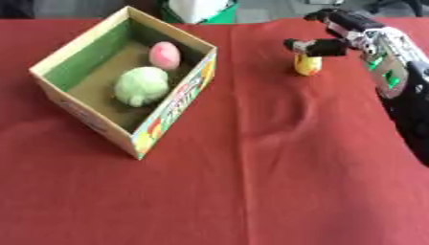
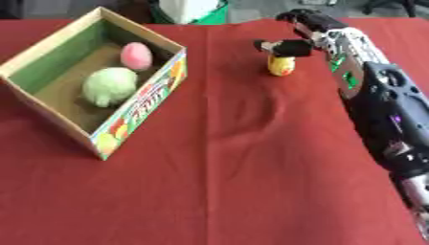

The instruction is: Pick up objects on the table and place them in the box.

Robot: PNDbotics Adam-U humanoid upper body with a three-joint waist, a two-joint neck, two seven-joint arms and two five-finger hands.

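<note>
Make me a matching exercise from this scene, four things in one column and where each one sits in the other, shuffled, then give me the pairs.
Things:
1. pink egg-shaped object
2. green round object
3. yellow object
4. right hand

Places:
A. on the red cloth, outside the box
B. in the box, far end
C. above the yellow object
D. in the box, middle

Pairs: 1-B, 2-D, 3-A, 4-C

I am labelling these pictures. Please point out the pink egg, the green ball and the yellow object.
pink egg (image 1: 164,54), left eye view, its middle.
green ball (image 1: 141,85), left eye view, its top.
yellow object (image 2: 281,66), right eye view, its body.
</note>
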